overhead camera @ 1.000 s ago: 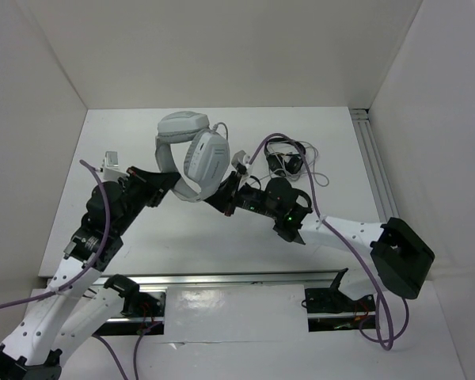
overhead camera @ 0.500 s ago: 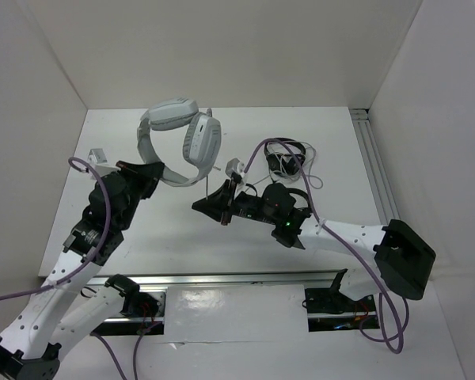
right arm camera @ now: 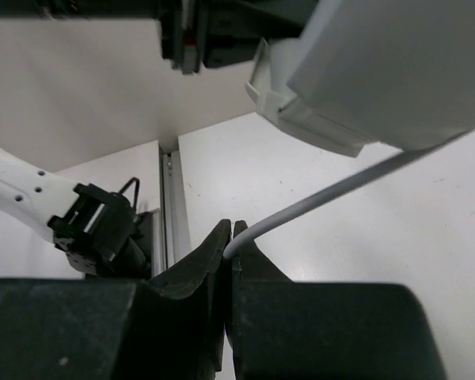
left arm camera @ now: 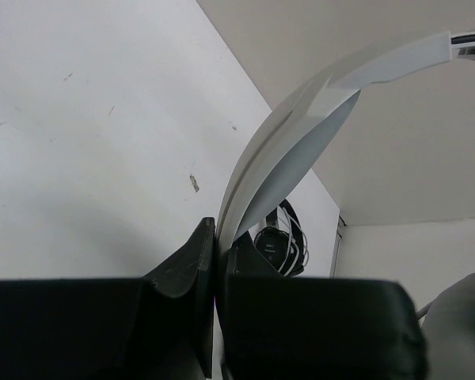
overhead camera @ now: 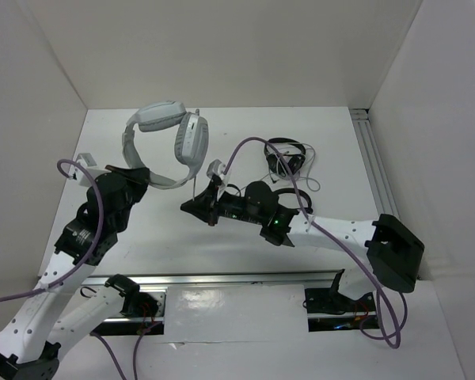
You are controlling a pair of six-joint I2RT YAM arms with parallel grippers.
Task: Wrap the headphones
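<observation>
Black fingers of the left gripper [left arm camera: 216, 237] are pinching the headband of the grey headphones [overhead camera: 168, 141], holding them up over the far left of the table [overhead camera: 340, 134]. The right gripper [right arm camera: 228, 237] is clamping shut on their thin cable [right arm camera: 332, 194], which is running up to an earcup. Small black headphones [overhead camera: 286, 157] are lying well apart, toward the far right.

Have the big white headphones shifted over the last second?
Yes. The white headphones have moved left, farther from the small black headphones.
</observation>
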